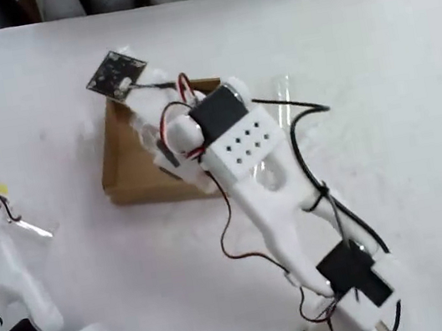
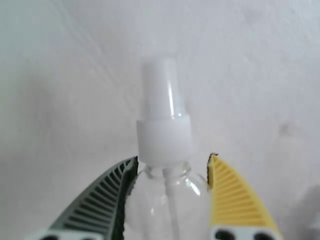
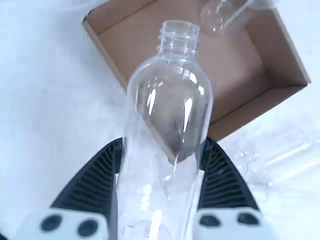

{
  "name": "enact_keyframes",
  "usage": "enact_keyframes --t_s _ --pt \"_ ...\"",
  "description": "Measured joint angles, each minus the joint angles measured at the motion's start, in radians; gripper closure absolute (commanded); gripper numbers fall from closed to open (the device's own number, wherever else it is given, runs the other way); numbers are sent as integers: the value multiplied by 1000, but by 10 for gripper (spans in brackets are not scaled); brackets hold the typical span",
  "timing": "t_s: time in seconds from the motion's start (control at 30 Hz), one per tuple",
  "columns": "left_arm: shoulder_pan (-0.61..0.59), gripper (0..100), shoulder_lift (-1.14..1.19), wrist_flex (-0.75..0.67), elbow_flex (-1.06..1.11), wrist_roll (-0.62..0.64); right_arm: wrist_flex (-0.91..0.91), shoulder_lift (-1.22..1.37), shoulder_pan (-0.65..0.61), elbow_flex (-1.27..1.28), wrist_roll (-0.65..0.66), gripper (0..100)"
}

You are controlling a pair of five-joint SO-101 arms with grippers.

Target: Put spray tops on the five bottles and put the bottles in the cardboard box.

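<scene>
Bright, even light, washed-out white table (image 1: 370, 39) (soft, faint shadows), glints on clear bottle (image 3: 170, 100)

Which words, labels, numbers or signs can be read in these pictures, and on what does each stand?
No text can be read anywhere.
On the open bottle, the bottle with spray top and the cardboard box: no print visible.
On the small dark board by the box: marks too small to read.

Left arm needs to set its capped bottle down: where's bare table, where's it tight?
Free: the table right of the right arm; the far strip beyond the cardboard box; the patch in front of the box, between the arms. Crowded: over the box, where the right end effector holds an uncapped bottle, and beside it, where clear bottles lie.
</scene>
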Motion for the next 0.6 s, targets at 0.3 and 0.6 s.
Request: enact_keyframes --t_s 0.3,0.6 --pt "0 973 0 0 0 0 48 -287 2 285 11 981" --pt "0 973 0 -2 0 0 -15 -706 44 749 26 979"
